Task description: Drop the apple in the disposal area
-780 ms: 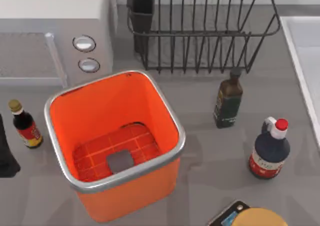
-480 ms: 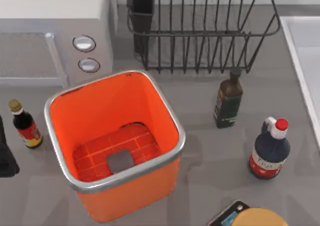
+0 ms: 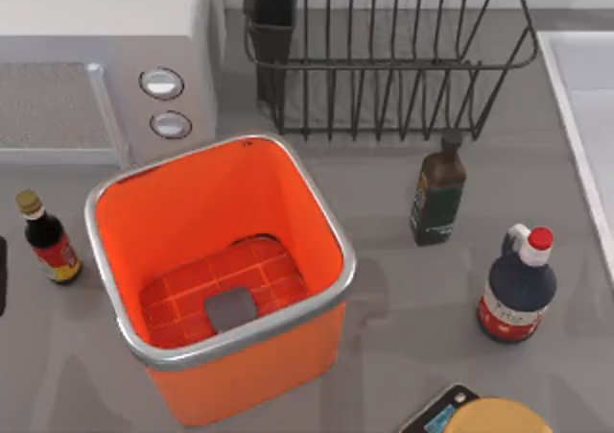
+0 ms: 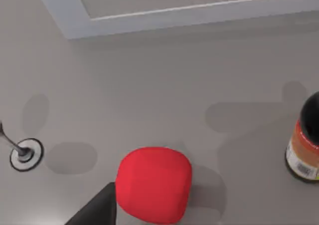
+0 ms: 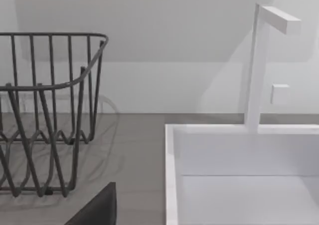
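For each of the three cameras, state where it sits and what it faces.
Top view: above the table, looking down on the orange bin and wire rack.
Left wrist view: on the left arm, facing the apple beside a dark fingertip.
Right wrist view: on the right arm, facing rack and sink.
Top and right wrist views share the rack.

matte black tool finger (image 4: 94,210), wedge-shaped
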